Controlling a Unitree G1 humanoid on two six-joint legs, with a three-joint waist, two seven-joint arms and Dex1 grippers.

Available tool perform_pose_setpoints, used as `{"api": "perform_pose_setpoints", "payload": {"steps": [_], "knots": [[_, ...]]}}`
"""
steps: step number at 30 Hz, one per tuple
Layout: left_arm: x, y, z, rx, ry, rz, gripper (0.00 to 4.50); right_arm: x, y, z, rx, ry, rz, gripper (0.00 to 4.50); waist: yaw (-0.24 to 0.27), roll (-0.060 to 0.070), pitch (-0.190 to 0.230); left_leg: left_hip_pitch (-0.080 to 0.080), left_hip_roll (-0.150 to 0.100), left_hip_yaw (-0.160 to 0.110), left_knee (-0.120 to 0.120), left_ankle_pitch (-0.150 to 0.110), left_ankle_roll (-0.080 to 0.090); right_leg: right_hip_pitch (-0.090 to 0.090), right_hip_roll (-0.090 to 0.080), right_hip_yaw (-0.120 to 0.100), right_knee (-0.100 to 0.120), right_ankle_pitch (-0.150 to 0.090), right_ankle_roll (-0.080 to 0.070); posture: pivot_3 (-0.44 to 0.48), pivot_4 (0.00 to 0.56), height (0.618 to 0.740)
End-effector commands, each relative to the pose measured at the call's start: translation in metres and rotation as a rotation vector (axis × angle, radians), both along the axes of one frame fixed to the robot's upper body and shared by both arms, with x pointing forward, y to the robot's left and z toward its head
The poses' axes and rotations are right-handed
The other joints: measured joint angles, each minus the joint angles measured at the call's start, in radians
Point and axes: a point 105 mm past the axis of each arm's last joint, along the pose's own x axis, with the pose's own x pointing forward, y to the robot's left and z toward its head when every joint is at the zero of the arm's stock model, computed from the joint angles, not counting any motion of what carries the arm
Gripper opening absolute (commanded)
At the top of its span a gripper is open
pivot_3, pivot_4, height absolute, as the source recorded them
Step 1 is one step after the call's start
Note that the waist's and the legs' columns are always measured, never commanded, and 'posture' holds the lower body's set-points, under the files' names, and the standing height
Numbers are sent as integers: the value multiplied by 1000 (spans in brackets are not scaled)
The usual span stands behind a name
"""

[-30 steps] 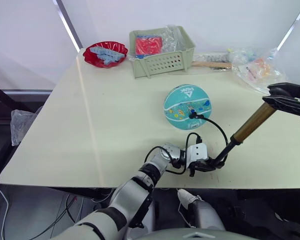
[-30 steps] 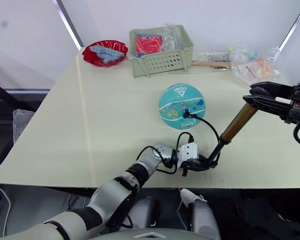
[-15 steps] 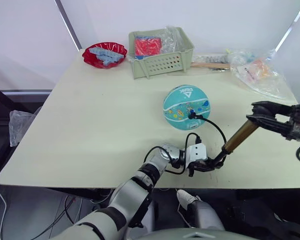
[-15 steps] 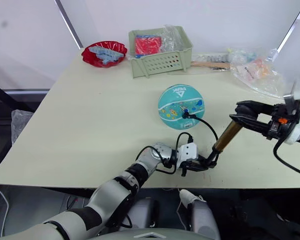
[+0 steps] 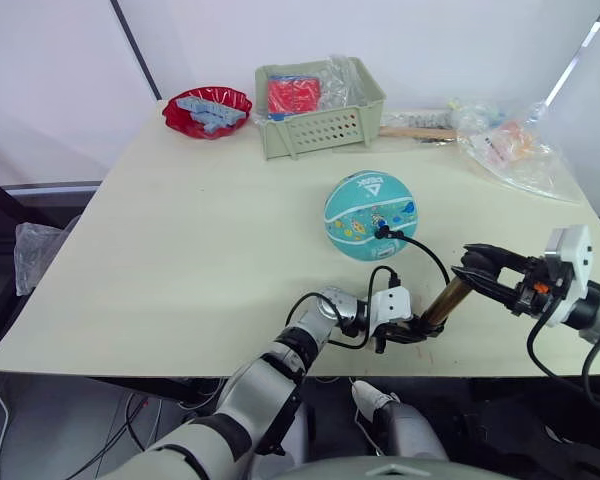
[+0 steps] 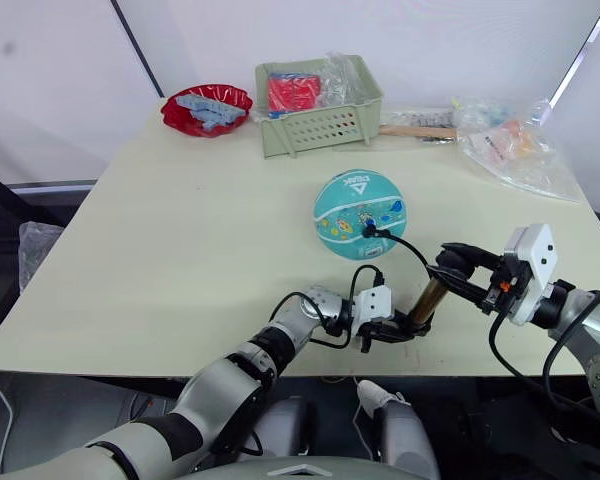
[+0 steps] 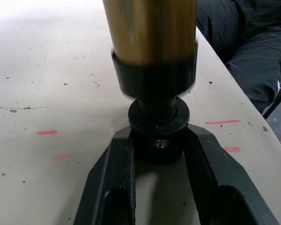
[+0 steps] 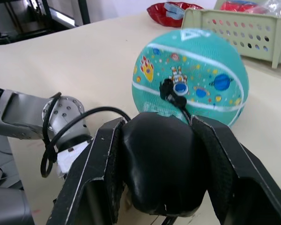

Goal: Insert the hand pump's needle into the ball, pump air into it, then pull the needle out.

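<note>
Hand pump (image 5: pixel 443 300) leans on my table (image 5: pixel 180 240): left gripper (image 7: pixel 155 140) clamps its base, right gripper (image 8: pixel 159 164) clamps its handle; hose (image 5: pixel 425 255) reaches the ball (image 5: pixel 371 215).

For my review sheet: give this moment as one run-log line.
phase: pumping | left claw: shut on hand pump base | right claw: shut on T-handle | needle fitting: in ball | hose: slack
</note>
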Motion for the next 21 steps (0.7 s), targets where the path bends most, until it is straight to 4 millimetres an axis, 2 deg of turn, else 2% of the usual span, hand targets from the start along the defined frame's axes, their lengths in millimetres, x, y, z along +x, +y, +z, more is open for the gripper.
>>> {"api": "perform_pose_setpoints", "payload": {"steps": [1, 9, 12, 15, 21], "knots": [[-18, 18, -36, 146, 92, -15, 1047, -3, 3, 5, 35, -8, 18, 1750, 0, 0, 0, 0, 0, 0, 0, 0, 0, 0, 0, 0, 0, 0, 0, 0, 150, 738], [-17, 17, -36, 149, 87, -20, 1047, -6, 2, 53, 128, -139, 40, 1750, 1, 6, 4, -2, -1, 0, 0, 0, 0, -1, -1, 0, 0, 1, -1, 0, 150, 738], [-18, 17, -36, 150, 88, -22, 1047, -7, -1, 62, 129, -157, 37, 1750, 1, 7, 5, -2, -1, 1, 0, 0, 0, -2, 0, 0, 0, 1, -1, 0, 150, 738], [-18, 18, -36, 152, 89, -23, 1047, -6, -6, 75, 123, -194, 31, 1750, 1, 8, 6, -2, -1, 1, 0, 0, 0, -2, 0, 0, 0, 1, -1, 0, 150, 738], [-19, 17, -36, 150, 88, -24, 1047, -7, -21, 117, 114, -281, 9, 1750, 2, 10, 8, -3, -1, 2, 0, 0, 0, -2, -1, 1, 0, 1, -1, 0, 150, 738]]}}
